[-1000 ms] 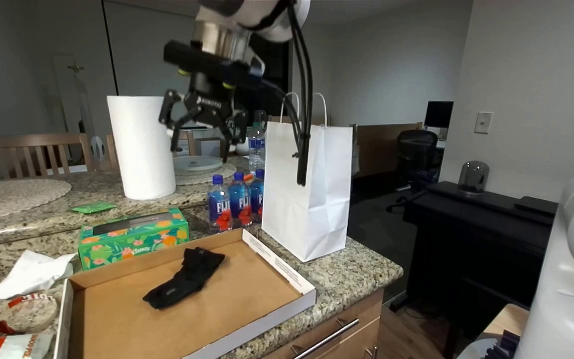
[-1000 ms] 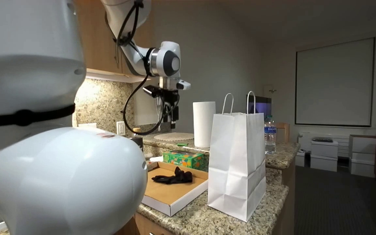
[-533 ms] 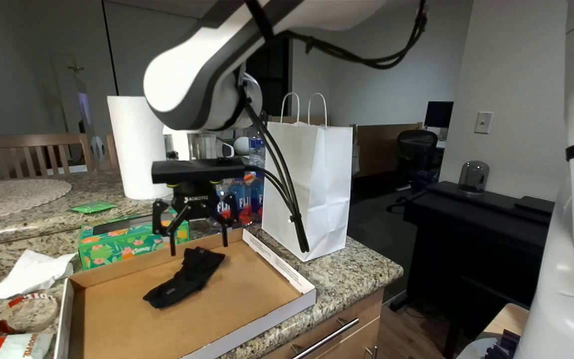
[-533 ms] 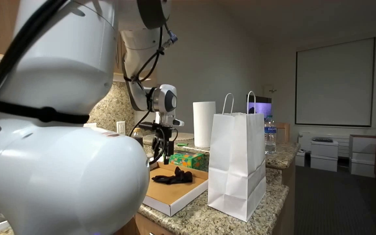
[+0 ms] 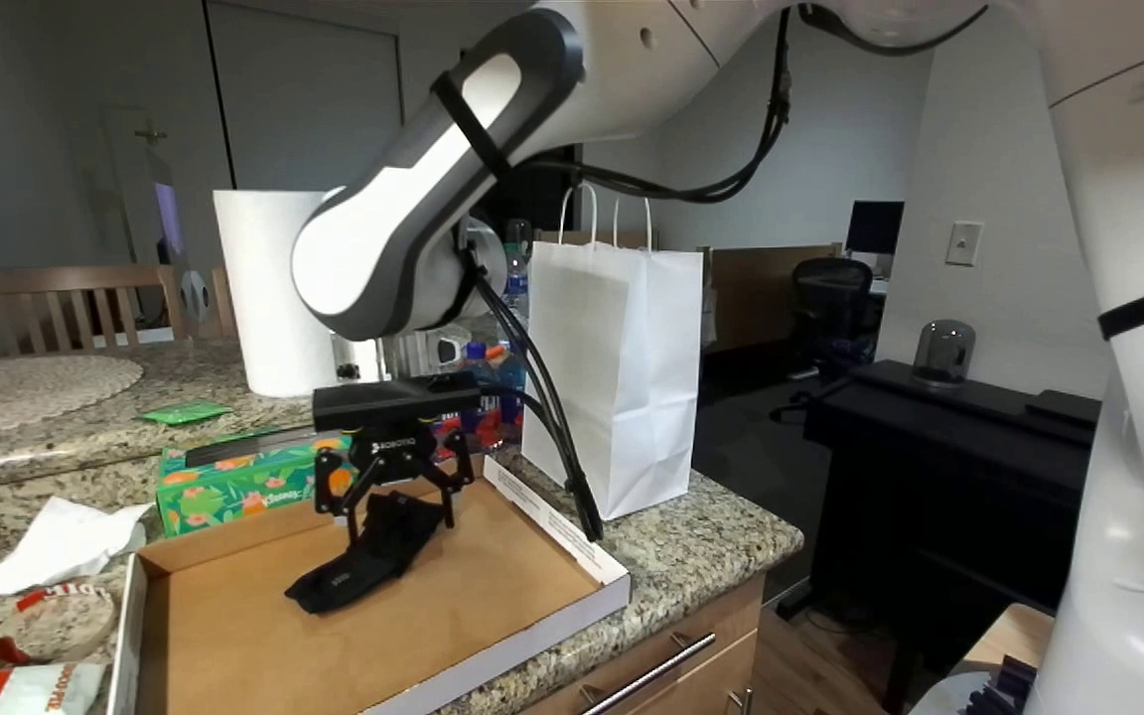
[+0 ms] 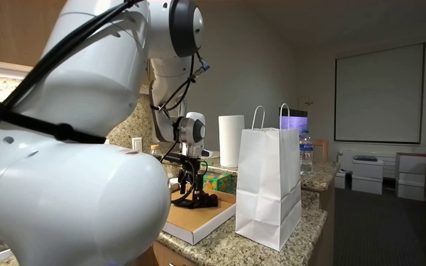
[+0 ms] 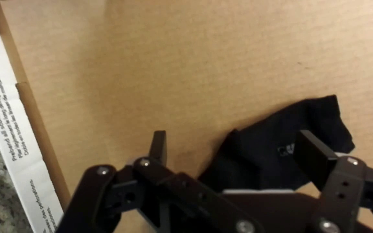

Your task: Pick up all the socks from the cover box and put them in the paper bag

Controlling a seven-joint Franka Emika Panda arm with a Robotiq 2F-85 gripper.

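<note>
The gripper (image 5: 400, 534) has its jaws spread wide and holds nothing. The black socks (image 7: 267, 153) are right under it, on the floor of the cover box (image 5: 512, 586), and part of the heap lies between the two fingers (image 7: 159, 145). The heap is long and bent. Its long way runs at a slant to the line between the jaws, so one end pokes out past the finger that is farther from the printed rim (image 7: 15, 136). In the wrist view, the finger near that rim has bare cardboard around its tip. I can't tell if the fingers touch the cloth. I think the next move is to go down and squeeze, and the slant means the jaws may catch just one part and let the other end dangle. The socks look soft and floppy, with a small pale mark on top. I can't tell how many. The paper bag (image 5: 617, 382) stands upright to one side of the jaws, past that rim.
</note>
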